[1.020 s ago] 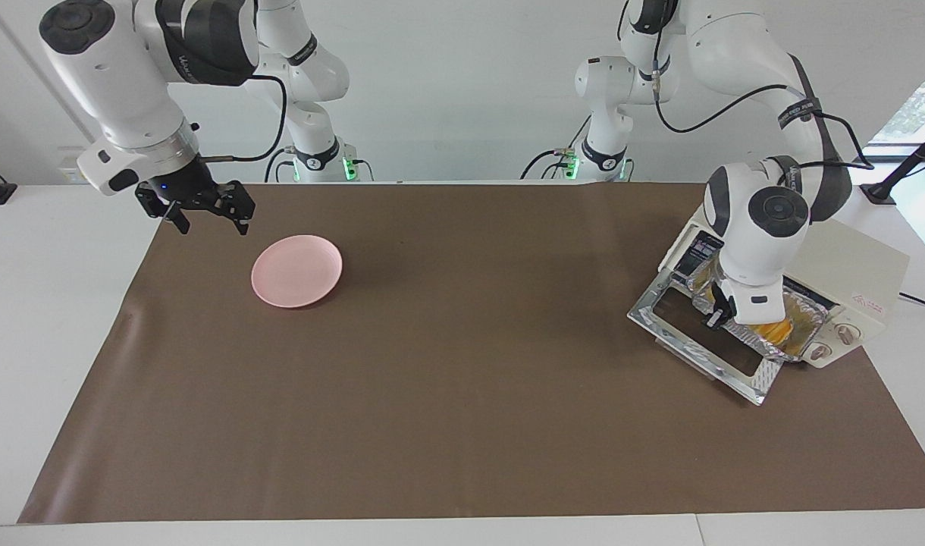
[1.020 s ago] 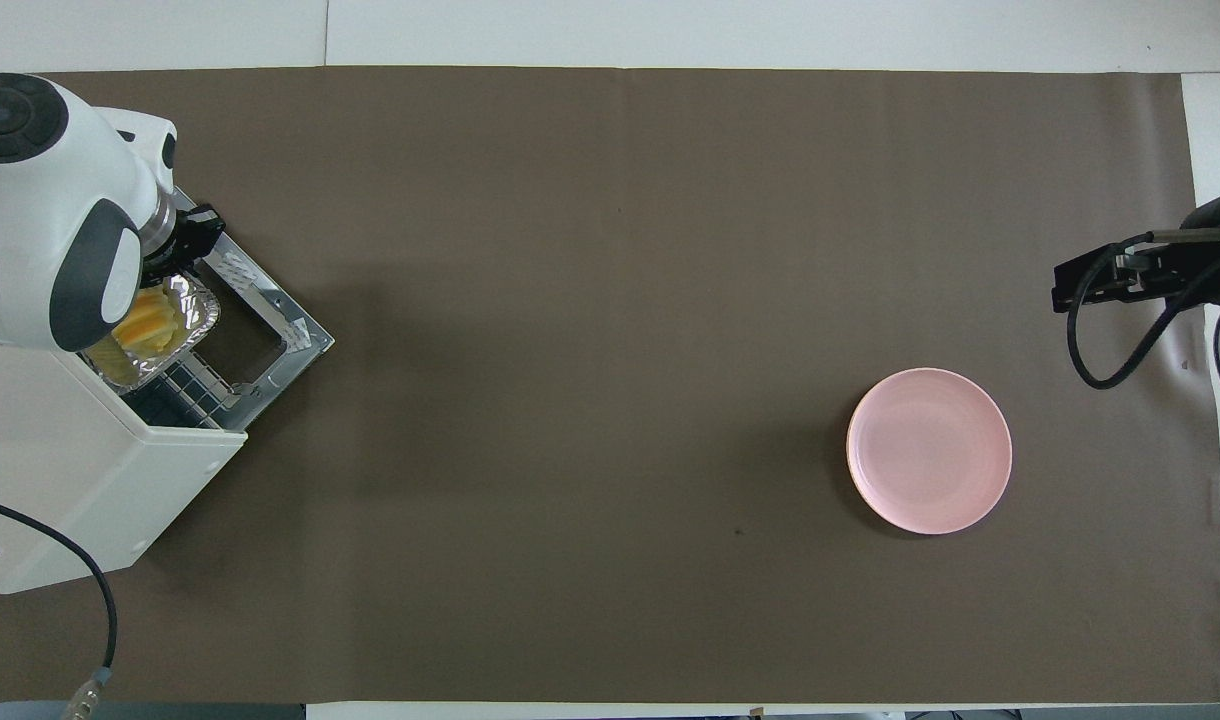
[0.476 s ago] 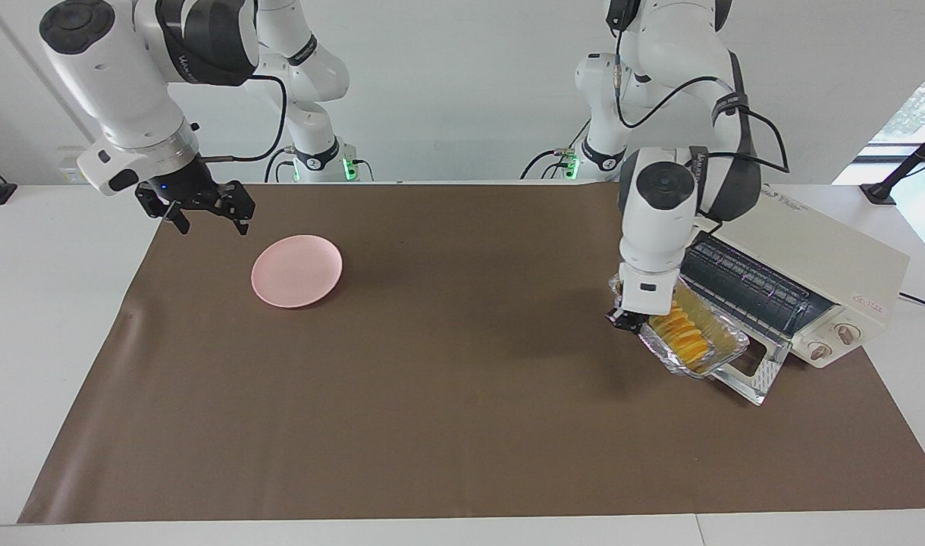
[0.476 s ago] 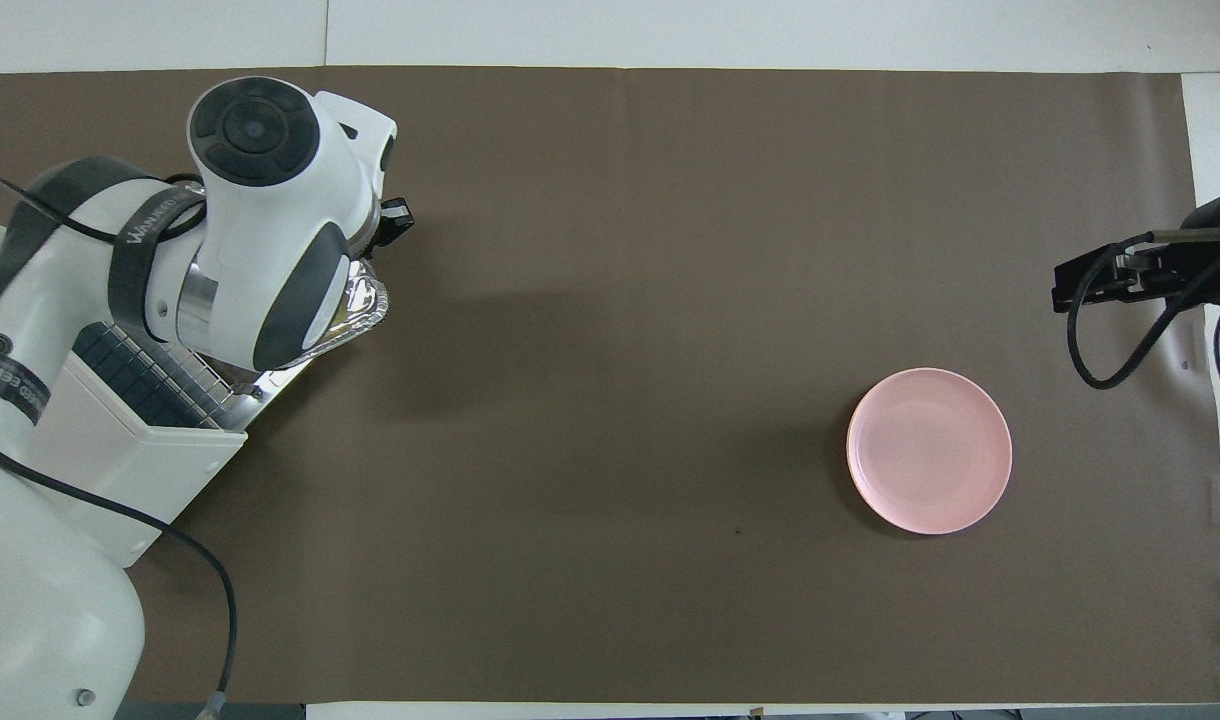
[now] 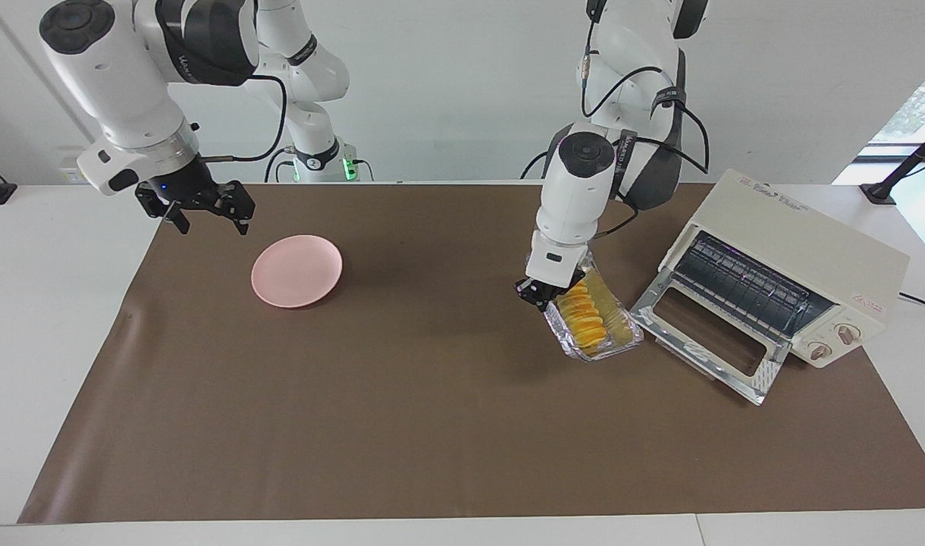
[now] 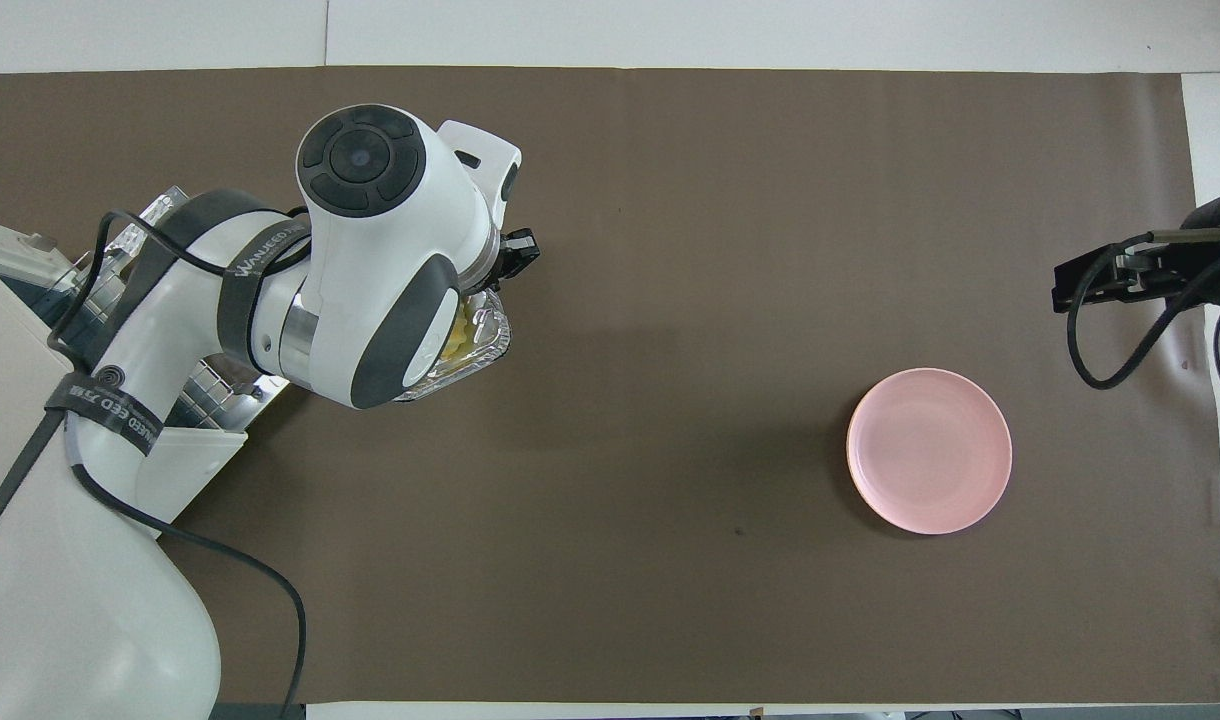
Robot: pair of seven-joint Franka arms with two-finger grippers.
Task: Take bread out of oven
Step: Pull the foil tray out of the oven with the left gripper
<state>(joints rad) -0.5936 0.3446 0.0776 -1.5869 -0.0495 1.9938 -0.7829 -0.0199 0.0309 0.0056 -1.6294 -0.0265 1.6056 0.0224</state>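
- The left gripper pinches the foil tray by its end; the bread hangs below, lengthwise away from it.
- The oven stands beside; the right gripper, fingers spread, waits.

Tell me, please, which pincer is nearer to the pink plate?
The right pincer: it hangs over the mat's edge beside the plate, on the robots' side. The left pincer is mid-table, holding the foil tray of bread near the oven.
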